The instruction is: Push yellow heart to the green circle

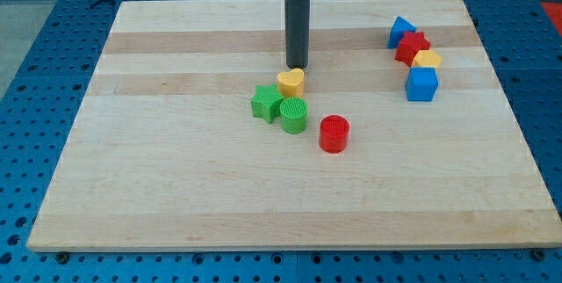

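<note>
The yellow heart [291, 82] lies near the board's middle, just above the green circle [294, 116]. The two look to touch or nearly touch. A green star [266, 104] sits right next to the green circle on its left and also close to the heart. My tip [298, 66] is just above the yellow heart, at its upper edge, close to or touching it.
A red circle [334, 134] lies to the lower right of the green circle. At the view's upper right stand a blue triangle [401, 31], a red star [411, 47], a small yellow block [427, 59] and a blue cube [421, 83]. The wooden board [176, 186] lies on a blue perforated table.
</note>
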`<state>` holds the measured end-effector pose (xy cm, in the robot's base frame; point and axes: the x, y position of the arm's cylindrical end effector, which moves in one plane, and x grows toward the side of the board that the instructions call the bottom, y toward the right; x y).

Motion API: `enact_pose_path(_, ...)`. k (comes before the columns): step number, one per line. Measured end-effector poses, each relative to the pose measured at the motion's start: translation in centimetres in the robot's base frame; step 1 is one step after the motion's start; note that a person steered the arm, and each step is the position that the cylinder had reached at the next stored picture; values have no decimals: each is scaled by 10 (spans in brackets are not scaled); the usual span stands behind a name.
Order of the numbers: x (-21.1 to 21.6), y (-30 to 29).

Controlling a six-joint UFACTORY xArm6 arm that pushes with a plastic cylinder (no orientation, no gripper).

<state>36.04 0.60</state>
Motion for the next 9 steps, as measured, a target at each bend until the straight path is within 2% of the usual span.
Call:
enact_pose_path(2,46,7)
enact_pose_path(5,49,1)
enact_pose_path(7,73,22)
enact_pose_path(8,44,20)
enact_pose_path(9,27,-6)
